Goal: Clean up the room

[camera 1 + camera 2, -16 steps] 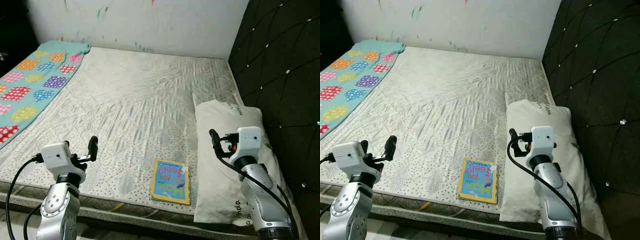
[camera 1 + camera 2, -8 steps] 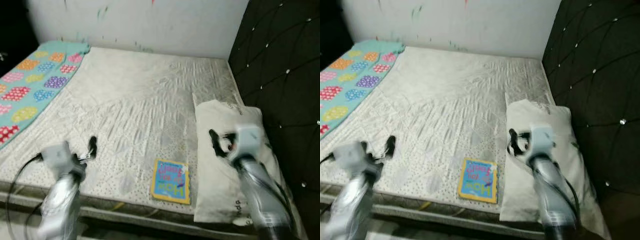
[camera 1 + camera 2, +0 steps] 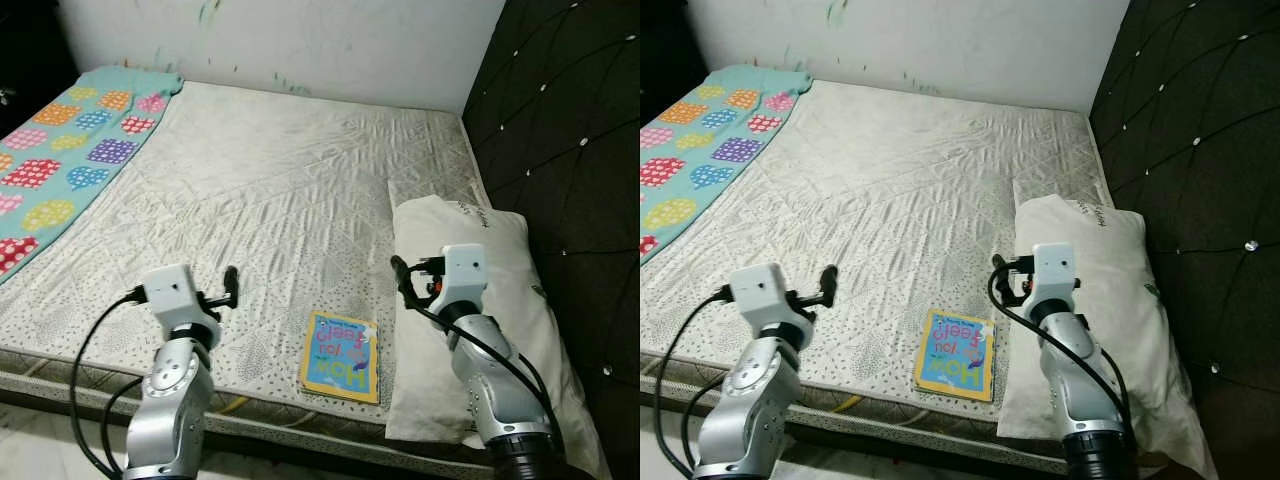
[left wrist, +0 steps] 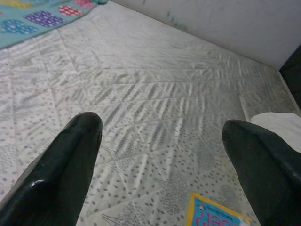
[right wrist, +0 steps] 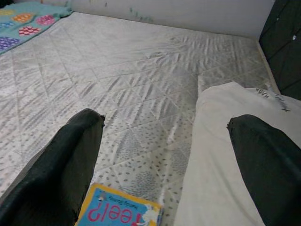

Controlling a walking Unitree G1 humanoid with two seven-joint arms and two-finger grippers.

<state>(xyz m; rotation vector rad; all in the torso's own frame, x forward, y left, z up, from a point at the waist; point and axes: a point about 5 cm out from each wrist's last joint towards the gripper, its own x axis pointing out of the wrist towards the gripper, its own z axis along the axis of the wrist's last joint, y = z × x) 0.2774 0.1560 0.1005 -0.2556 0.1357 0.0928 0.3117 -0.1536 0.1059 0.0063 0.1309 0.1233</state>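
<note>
Right claw (image 3: pixel 402 277) (spread) above-right of book (image 3: pixel 340 357).

White wall (image 3: pixel 330 40) – dark tufted headboard (image 3: pixel 570 140) beside quilted mattress (image 3: pixel 270 190).

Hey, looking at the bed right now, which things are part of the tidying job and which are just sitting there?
Belongs to the job:
- children's book, flat on the mattress near the front edge
- left gripper and right gripper, both open, raised over the bed either side of the book

Just lying about:
- white pillow
- patterned blanket
- mattress
</note>
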